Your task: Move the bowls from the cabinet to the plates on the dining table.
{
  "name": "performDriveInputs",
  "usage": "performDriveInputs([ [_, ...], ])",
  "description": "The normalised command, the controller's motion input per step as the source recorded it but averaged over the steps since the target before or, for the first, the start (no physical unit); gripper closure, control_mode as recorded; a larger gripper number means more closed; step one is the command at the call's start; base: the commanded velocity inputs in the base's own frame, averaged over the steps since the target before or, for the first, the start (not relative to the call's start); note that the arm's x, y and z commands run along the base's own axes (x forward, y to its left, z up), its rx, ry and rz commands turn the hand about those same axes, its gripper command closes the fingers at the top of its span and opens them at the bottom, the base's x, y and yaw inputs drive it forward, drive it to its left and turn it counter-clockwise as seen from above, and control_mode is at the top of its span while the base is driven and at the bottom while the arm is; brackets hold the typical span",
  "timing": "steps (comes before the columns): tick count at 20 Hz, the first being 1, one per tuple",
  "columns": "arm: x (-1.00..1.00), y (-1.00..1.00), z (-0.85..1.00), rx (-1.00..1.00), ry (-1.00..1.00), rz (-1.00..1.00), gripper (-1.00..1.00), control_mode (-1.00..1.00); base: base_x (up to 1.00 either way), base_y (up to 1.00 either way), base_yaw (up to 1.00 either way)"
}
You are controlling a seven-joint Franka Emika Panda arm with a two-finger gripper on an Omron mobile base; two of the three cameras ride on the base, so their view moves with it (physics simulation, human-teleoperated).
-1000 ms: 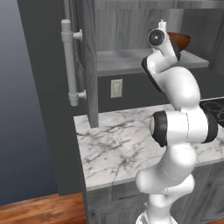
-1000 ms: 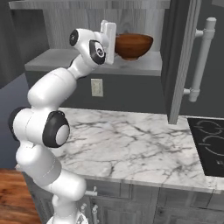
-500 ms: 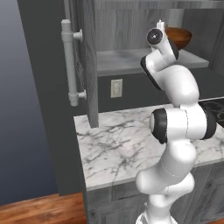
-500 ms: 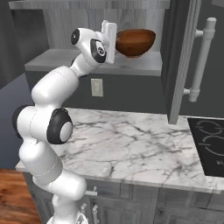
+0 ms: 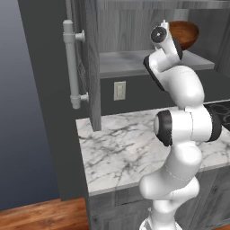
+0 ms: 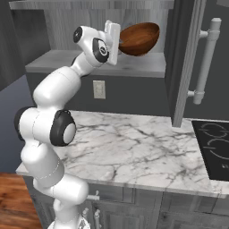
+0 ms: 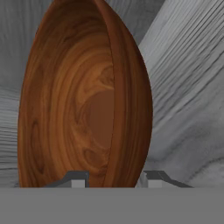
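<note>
Wooden bowl (image 6: 139,38) upper centre of right base view, tilted above cabinet shelf (image 6: 134,67). Gripper (image 7: 111,180) clamped on near rim wall. Risk: shallow pinch on glossy wood, bowl could pivot or slip, strike shelf.

- A white robot arm rises from the lower left and reaches up into an open grey woodgrain cabinet (image 6: 134,18).
- Its tool (image 6: 120,41) meets the near rim of a glossy reddish-brown wooden bowl (image 6: 139,38), which is tilted and raised above the cabinet shelf (image 6: 89,62).
- Below lies a white marble tabletop (image 6: 134,152) with grey veins.
- A black stove (image 6: 214,147) sits at the right edge.
- The open cabinet door (image 6: 190,58) carries a long silver handle (image 6: 206,60).
</note>
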Motion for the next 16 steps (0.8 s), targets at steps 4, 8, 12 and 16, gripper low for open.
performDriveInputs([
  [4,-0.2,0.01,0.06,-0.01,-0.05,0.0,1.0,-1.0,0.0,0.0,0.0],
  [8,-0.44,-0.03,0.16,0.02,-0.12,0.01,1.0,-1.0,0.0,0.0,0.0],
  [12,-0.61,-0.03,0.01,0.05,-0.06,0.0,1.0,-1.0,0.0,0.0,0.0],
  [16,-0.62,0.01,0.08,0.04,0.0,0.02,1.0,-1.0,0.0,0.0,0.0],
])
